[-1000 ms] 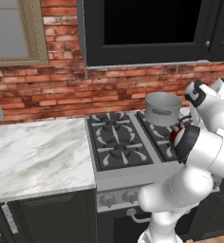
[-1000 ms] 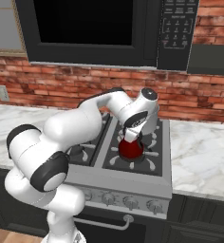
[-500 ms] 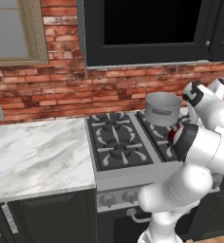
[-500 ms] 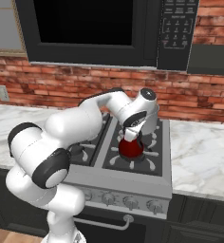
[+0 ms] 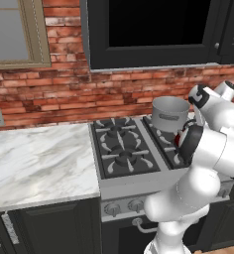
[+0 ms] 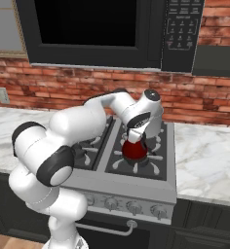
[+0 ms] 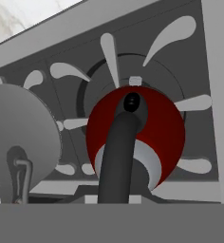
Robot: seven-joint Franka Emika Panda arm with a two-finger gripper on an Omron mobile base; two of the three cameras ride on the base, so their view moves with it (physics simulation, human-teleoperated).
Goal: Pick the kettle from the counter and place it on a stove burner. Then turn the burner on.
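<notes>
One kettle (image 6: 135, 150), one pot (image 5: 170, 113), four burners (image 5: 125, 157).

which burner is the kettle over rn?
The front right burner, nearest the knobs and the right-hand counter. The red kettle sits over it; the grey pot occupies the rear right one.

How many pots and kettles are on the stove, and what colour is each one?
Red kettle: 1
Grey steel pot: 1
Total: 2
</notes>
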